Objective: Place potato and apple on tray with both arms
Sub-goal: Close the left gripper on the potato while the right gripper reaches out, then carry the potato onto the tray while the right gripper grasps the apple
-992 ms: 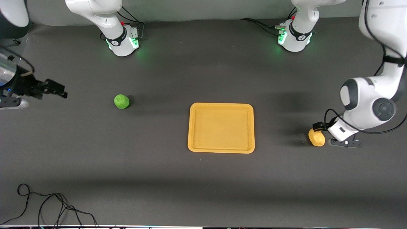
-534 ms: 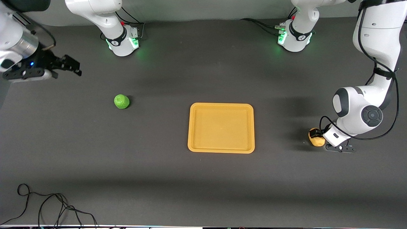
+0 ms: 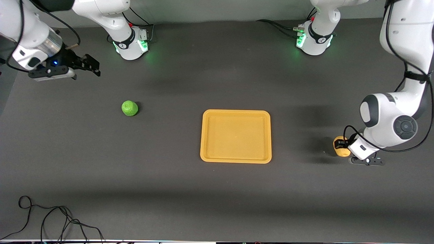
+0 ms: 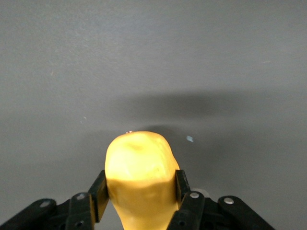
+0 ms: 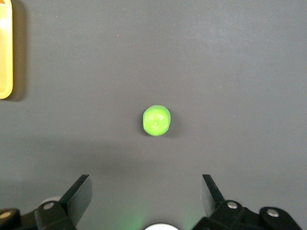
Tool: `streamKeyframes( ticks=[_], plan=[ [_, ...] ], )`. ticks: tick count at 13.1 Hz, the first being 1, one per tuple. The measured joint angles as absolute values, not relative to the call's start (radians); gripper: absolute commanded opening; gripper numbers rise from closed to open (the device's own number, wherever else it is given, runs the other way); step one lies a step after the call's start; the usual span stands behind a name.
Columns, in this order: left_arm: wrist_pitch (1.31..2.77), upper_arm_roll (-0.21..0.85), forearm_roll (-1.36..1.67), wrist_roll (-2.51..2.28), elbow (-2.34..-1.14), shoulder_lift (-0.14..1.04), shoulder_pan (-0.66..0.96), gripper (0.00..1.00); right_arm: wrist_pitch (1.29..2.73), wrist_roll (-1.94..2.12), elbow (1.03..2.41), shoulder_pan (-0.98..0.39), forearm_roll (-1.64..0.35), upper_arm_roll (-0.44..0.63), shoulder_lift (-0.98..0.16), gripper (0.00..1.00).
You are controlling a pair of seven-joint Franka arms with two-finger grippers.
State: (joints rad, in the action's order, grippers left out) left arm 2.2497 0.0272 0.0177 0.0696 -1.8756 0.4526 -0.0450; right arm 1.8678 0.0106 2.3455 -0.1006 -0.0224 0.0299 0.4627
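Observation:
The yellow-tan potato is at the left arm's end of the table, beside the tray. My left gripper is shut on it; in the left wrist view the potato fills the space between the black fingers. The green apple lies on the mat toward the right arm's end, and shows in the right wrist view. My right gripper is open and empty, in the air over bare mat near the right arm's base, apart from the apple. The orange-yellow tray lies empty mid-table.
Black cables lie on the mat at the near corner at the right arm's end. The two arm bases stand along the table's back edge. The tray's edge shows in the right wrist view.
My right gripper has come down and swung toward the table's middle, closer to the right arm's base. My left gripper has closed round the potato, which has shifted slightly away from the tray.

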Motion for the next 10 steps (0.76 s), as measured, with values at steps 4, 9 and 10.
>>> streamKeyframes(
  ticks=[4,9,10],
  plan=[
    [2.135,0.194,0.019,-0.275,-1.784,0.415,0.037,0.11,2.167,0.011,2.563,-0.106,-0.022,0.027,0.440,1.00],
    [2.190,0.222,0.014,-0.485,-1.772,0.483,0.270,0.11,2.539,0.010,2.708,-0.141,-0.022,0.027,0.276,1.00],
    [2.223,0.221,0.012,-0.510,-1.772,0.513,0.301,0.11,2.617,0.010,2.722,-0.141,-0.022,0.027,0.224,1.00]
  ],
)
